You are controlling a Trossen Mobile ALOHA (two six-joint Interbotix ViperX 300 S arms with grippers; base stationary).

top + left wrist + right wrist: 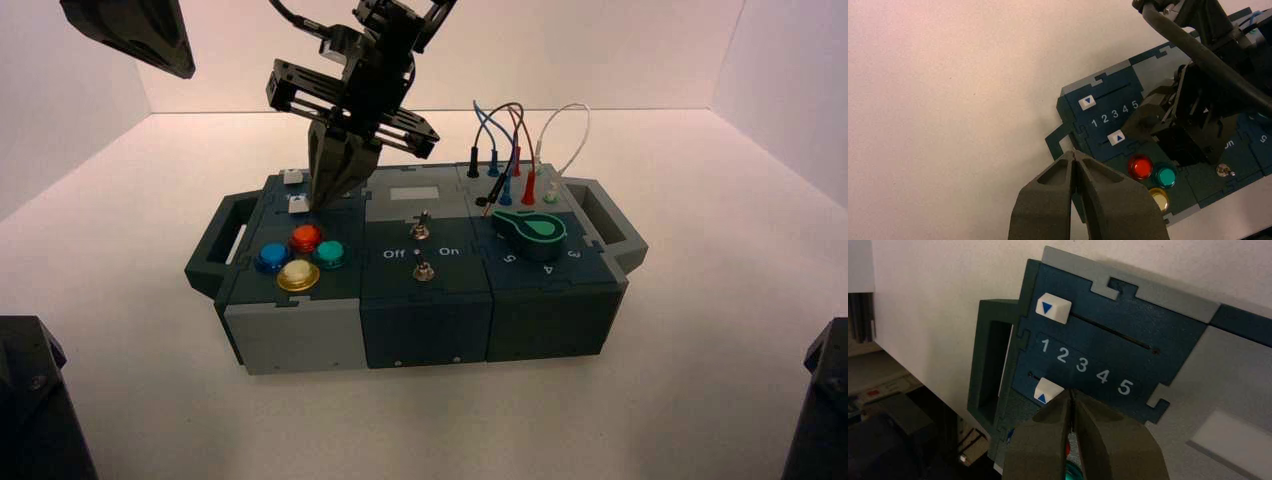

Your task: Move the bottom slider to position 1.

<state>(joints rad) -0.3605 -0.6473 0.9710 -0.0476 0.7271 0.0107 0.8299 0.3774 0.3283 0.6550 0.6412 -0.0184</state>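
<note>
High view: black right gripper (318, 205) placed over the dark teal panel (262, 222) at the box's left end, tip beside the lower white squarish slider knob. Dark left gripper (188, 72) held off the box, upper left.

Left wrist view: left jaws seen closed, idle.

Right wrist view: right jaws closed, nothing gripped; bottom slider's white plastic knob (1048, 390) seen just beside the tips, near 2, short of white printed numeral 1 (1045, 345). Push judged best made from the 5 side, low, along the slot, and eased off at 1.
</note>
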